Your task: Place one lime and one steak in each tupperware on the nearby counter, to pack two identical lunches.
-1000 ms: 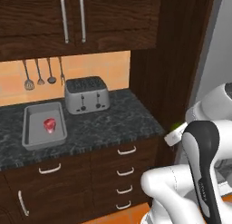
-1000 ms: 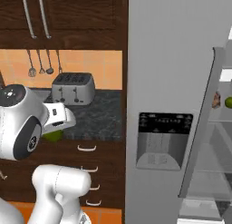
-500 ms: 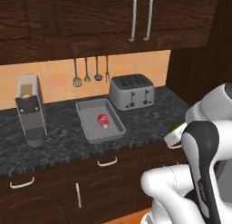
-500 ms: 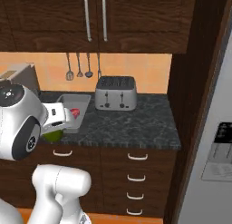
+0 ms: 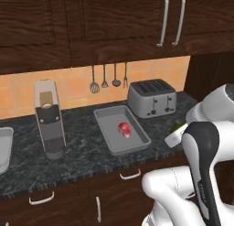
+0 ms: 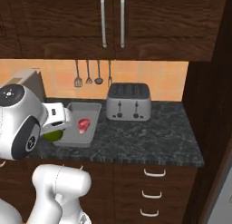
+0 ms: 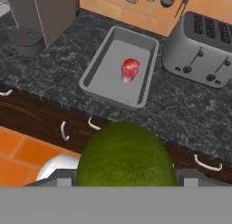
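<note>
A yellow-green lime point(image 7: 126, 157) fills the bottom of the hand view, and my gripper point(image 7: 124, 180) is shut on it. The same lime point(image 6: 53, 135) shows under the hand in the right base view, and as a green sliver point(image 5: 176, 127) in the left base view. It hangs out in front of the counter point(image 5: 77, 161), above the drawer fronts. On the counter lies a grey tupperware point(image 5: 104, 131) with a red-brown steak point(image 5: 124, 129) in it. Seen from the hand, the tupperware point(image 7: 108, 75) and its steak point(image 7: 130, 69) are ahead of the lime.
A silver toaster point(image 5: 151, 98) stands right of the tray, a grey coffee machine point(image 5: 49, 117) left of it. Utensils point(image 5: 105, 78) hang on the orange backsplash. A light-grey rimmed thing point(image 5: 3, 149) is cut off at the left edge. Upper cabinets point(image 5: 137, 19) overhang the counter.
The whole scene has slid rightward in both base views, so the base has driven left along the counter. The coffee machine has come into view. The lime stays in the gripper.
</note>
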Tool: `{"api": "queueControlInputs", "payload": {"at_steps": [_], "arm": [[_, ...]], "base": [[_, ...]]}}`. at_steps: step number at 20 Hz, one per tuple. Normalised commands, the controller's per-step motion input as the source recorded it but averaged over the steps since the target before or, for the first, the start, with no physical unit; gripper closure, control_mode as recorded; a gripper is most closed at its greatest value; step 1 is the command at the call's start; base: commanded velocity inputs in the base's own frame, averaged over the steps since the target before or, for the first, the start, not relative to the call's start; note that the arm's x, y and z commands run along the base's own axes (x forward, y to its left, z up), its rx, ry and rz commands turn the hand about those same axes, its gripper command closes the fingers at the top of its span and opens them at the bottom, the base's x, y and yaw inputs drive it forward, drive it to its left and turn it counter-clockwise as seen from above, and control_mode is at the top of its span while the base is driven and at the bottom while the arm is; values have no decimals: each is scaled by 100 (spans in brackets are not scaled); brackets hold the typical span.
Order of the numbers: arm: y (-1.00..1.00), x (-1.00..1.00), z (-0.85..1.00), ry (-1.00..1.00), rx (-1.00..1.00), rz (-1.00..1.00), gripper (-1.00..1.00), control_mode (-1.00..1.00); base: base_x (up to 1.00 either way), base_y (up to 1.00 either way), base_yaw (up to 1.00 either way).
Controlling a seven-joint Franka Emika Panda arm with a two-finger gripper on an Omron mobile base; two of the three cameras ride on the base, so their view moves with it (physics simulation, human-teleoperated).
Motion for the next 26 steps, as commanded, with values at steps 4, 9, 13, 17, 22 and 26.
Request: {"api": "queueControlInputs", "payload": {"at_steps": [4, 9, 13, 17, 22, 26], "arm": [[0, 0, 0, 0, 0, 0, 100, 100], [0, 0, 0, 0, 0, 0, 100, 100], [9, 12, 0, 0, 0, 0, 100, -100], [33, 43, -9, 0, 0, 0, 100, -100], [34, 73, -63, 5, 0, 0, 100, -100], [14, 100, -53, 32, 0, 0, 100, -100]], "base": [[37, 44, 0], [45, 33, 0], [31, 24, 0], [0, 0, 0], [0, 0, 0], [0, 0, 0]]}}
